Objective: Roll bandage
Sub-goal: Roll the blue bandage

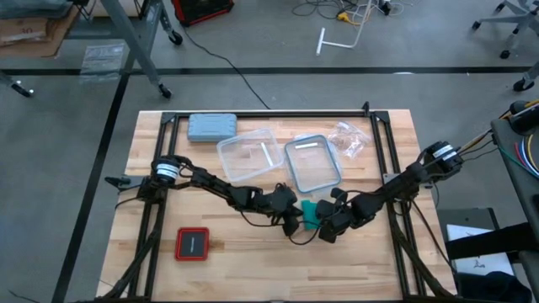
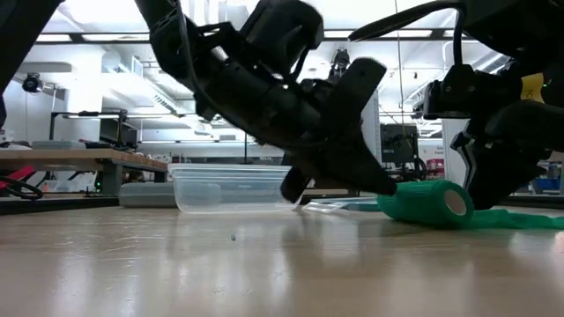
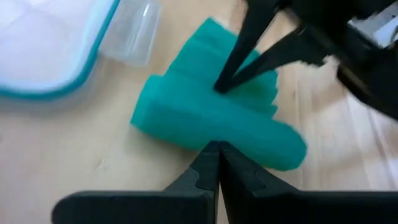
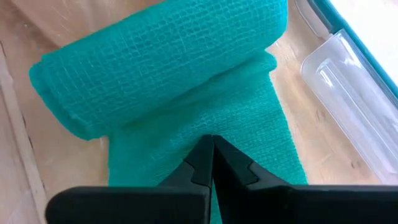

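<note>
The wooden table is pale, smooth planks, and grey floor lies all around it. On it sit a clear plastic tub, a clear lid with a blue rim, a grey-blue hard case and a small red square box. The bandage, soft teal cloth with a net-like weave, lies near the table's middle, partly rolled into a fat tube with a flat tail. The left gripper has its dark fingers together beside the roll. The right gripper has its fingers together over the flat tail.
</note>
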Motion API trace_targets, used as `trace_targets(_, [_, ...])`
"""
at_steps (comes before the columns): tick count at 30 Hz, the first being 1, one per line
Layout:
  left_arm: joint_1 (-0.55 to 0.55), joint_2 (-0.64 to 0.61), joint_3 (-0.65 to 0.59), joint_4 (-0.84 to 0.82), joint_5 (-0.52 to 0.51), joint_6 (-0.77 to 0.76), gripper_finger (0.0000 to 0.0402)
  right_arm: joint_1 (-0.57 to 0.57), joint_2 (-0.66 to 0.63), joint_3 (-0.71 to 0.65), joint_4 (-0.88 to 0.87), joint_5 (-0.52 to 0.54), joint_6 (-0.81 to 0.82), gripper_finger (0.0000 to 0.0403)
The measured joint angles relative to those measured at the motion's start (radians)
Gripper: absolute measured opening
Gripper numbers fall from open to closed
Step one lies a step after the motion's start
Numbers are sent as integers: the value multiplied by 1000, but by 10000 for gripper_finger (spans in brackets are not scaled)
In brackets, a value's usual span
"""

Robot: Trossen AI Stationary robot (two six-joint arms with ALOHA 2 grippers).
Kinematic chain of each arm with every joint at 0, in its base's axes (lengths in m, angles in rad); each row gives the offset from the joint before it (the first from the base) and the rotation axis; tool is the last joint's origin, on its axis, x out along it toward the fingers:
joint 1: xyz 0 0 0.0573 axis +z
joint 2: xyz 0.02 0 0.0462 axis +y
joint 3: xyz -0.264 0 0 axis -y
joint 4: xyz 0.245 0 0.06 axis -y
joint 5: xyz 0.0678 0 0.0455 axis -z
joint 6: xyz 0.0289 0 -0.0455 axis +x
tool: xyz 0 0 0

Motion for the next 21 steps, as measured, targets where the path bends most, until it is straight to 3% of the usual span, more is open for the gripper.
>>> trace_targets(21, [29, 13, 34, -17, -9, 29, 3, 2, -240, 0, -115, -4, 25, 2])
